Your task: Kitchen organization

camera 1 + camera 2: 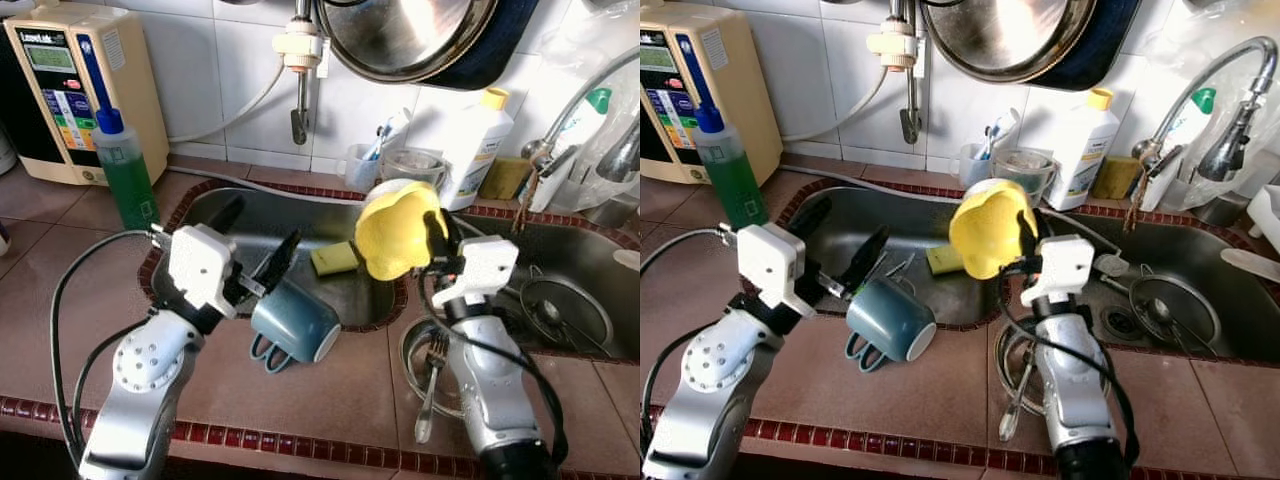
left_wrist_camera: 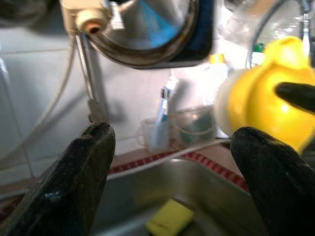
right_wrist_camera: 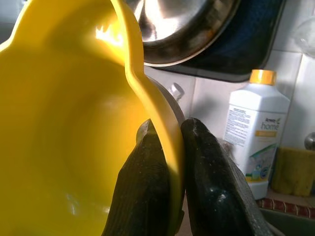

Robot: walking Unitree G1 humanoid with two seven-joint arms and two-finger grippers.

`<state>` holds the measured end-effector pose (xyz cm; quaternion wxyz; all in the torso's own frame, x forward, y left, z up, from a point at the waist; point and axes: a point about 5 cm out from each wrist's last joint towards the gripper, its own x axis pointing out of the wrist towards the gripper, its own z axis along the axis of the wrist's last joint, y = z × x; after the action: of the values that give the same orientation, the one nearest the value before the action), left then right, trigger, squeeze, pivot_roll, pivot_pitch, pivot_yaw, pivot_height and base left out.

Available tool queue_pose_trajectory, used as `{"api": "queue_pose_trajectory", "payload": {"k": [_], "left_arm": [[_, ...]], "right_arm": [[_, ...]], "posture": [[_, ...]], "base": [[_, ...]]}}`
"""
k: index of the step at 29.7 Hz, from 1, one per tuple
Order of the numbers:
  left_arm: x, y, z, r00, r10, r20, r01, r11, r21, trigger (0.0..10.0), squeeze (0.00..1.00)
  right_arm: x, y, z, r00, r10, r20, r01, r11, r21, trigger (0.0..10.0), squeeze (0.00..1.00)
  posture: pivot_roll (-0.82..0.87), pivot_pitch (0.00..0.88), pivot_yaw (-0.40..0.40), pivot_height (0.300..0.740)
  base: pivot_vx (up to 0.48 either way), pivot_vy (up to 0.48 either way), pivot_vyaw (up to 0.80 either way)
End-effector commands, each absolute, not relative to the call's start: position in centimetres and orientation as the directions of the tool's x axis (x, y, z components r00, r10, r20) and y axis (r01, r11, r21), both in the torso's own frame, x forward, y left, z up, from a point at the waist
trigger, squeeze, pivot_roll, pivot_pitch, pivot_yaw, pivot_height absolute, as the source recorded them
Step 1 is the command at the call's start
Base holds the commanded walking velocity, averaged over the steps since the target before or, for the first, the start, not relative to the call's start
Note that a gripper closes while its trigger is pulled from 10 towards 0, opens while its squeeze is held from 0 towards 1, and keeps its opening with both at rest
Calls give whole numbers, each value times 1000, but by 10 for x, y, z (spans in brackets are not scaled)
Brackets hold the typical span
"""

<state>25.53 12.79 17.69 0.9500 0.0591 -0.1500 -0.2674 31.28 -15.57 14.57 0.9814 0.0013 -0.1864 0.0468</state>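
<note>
Silver forearms rise from the near edge of the brown-tiled surface (image 1: pixel 340 400). Right claw (image 3: pixel 170 147) pinches the rim of a yellow bowl (image 1: pixel 398 232), one black finger inside the rim, one outside, pads pressed tight on the wall. Bowl held up in the air, tilted on its side, above the tiled divider between the two sink basins. Left claw (image 1: pixel 262 262) spread wide, gripping nothing, hovering over the near edge of the left sink basin (image 1: pixel 250 215).

Blue-grey mug (image 1: pixel 293 325) lies on its side on the surface, just beside the left claw, mouth toward the left, handle toward the robot. Yellow sponge (image 1: pixel 334 258) sits in the left basin. Fork (image 1: pixel 432 385) rests in a round metal dish on the surface by the right forearm. Right basin (image 1: pixel 585 290) holds a round drain strainer.

Behind: green bottle with blue cap (image 1: pixel 122 168) left of the sink, beige appliance (image 1: pixel 80 90) at the wall, white bottle with yellow cap (image 1: pixel 476 148), steel pan (image 1: pixel 405 35) hanging on the white tiles, faucet (image 1: pixel 1210 90) at far right.
</note>
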Motion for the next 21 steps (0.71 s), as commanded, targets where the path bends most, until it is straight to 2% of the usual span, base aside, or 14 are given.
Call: {"api": "queue_pose_trajectory", "payload": {"k": [1,11,16,21], "left_arm": [[249,119,182,780,-569,259,531,822,205,10000,0],[231,111,184,742,-631,228,599,776,197,10000,0],[223,110,189,706,-676,210,640,736,221,10000,0],[221,110,191,705,-679,204,644,734,217,10000,0]], "right_arm": [[319,-164,151,929,60,366,-68,998,9,10000,0],[333,-172,157,942,81,327,-98,995,37,10000,0],[344,-170,160,951,153,269,-158,987,-2,10000,0],[353,-170,167,951,185,249,-191,982,1,10000,0]], "posture": [[-86,0,-53,740],[-77,3,-57,740],[-59,41,-74,740],[-55,73,-82,740]], "base": [[0,0,0],[0,0,0],[0,0,0],[0,0,0]]}}
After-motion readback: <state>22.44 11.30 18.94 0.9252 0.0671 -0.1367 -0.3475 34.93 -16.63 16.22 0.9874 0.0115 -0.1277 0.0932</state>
